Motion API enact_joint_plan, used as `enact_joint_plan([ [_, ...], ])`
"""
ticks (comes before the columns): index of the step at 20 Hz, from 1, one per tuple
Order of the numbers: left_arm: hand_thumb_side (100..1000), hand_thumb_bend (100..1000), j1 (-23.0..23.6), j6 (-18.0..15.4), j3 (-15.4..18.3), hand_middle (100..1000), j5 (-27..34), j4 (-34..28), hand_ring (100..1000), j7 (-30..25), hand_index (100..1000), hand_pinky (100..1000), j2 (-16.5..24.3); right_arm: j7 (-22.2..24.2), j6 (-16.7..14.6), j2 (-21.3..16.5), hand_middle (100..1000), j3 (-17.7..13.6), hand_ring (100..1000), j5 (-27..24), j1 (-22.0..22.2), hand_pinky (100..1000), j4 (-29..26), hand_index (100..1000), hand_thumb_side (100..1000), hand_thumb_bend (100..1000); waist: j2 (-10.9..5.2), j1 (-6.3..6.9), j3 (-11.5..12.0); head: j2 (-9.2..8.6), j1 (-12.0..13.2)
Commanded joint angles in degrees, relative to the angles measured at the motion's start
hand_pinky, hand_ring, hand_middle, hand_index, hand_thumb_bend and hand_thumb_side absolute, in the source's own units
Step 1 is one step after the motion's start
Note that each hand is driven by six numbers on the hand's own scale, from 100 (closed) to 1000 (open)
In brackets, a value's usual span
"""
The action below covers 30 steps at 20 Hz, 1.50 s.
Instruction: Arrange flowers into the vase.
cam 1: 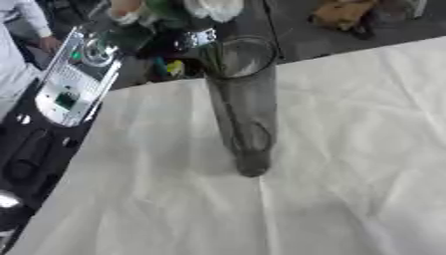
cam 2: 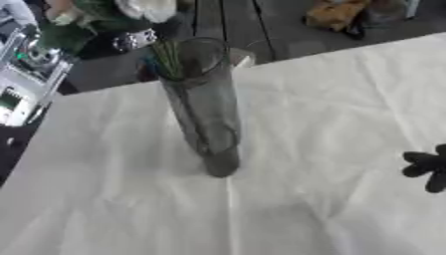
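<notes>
vase (cam 2: 206,107) (clear glass, green stems inside) stands upright on the white cloth (cam 2: 331,114); right robot hand (cam 2: 427,167) holds nothing, fingers open.

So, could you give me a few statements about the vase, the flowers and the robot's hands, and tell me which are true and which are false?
1. The glass vase stands upright on the white tablecloth. True.
2. The vase is lying on its side. False: it stands on its base.
3. Green stems reach into the mouth of the vase. True.
4. The flowers lie flat on the tablecloth. False: the blooms are up above the vase, at the top of the view.
5. The right hand grips the vase. False: it shows at the right edge, well apart from the vase, holding nothing.
</notes>
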Motion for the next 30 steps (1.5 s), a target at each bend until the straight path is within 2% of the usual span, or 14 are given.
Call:
enact_joint_plan([
  [1, 1000, 519, -1.4, 0.0, 0.5, 973, 0.6, -0.1, 930, 0.2, 1000, 852, 1.8, 0.0, 0.2, -0.4, 495, -0.1, 682, 0.2, -0.4, 868, -1.1, 809, 1000, 100, -2.26, 0.42, 0.0, -0.23, 0.2],
  [5, 1000, 578, -2.0, -0.3, 0.7, 976, -0.5, 0.3, 934, -1.0, 1000, 861, 1.9, 0.0, 0.2, -0.4, 495, 0.0, 681, 0.2, -0.4, 868, -1.1, 809, 1000, 100, -2.37, 0.54, 0.0, -0.08, 0.3],
  [10, 1000, 578, -2.2, -0.8, 0.9, 976, -0.9, 0.7, 934, -1.7, 1000, 861, 1.9, 0.0, 0.3, -0.4, 495, -0.1, 681, 0.2, -0.3, 868, -1.1, 809, 1000, 100, -2.4, 0.59, 0.0, -0.01, 0.3],
  [11, 1000, 632, -2.1, -0.8, 0.7, 984, -1.1, 0.9, 942, -1.9, 1000, 885, 2.1, 0.0, 0.3, -0.5, 495, -0.1, 682, 0.2, -0.3, 868, -1.1, 809, 1000, 100, -2.39, 0.64, 0.0, 0.02, 0.3],
  [12, 1000, 638, -1.9, -0.8, 0.2, 987, -1.5, 1.0, 944, -2.4, 1000, 890, 2.4, 0.0, 0.3, -0.5, 495, -0.1, 682, 0.2, -0.3, 869, -1.1, 809, 1000, 100, -2.37, 0.68, -0.1, 0.06, 0.4],
  [20, 1000, 620, -1.6, -1.0, 0.5, 1000, -5.2, 1.0, 952, -7.9, 1000, 909, 2.6, 0.0, 0.5, -0.4, 493, -0.1, 681, 0.3, -0.3, 869, -1.1, 808, 1000, 100, -2.28, 0.64, 0.1, 0.07, 0.3],
  [26, 1000, 693, -1.7, -0.4, 1.1, 1000, -3.0, 0.6, 962, -10.5, 1000, 942, 2.6, 0.0, 0.6, -0.4, 493, 0.0, 682, 0.4, -0.3, 869, -1.1, 808, 1000, 100, -2.26, 0.62, 0.3, 0.04, 0.3],
  [30, 1000, 680, -1.6, -0.1, 1.3, 1000, -3.7, 0.0, 960, -11.1, 1000, 945, 3.0, 0.0, 0.7, -0.4, 493, 0.0, 682, 0.3, -0.3, 870, -1.1, 808, 1000, 100, -2.33, 0.64, 0.3, 0.13, 0.3],
])
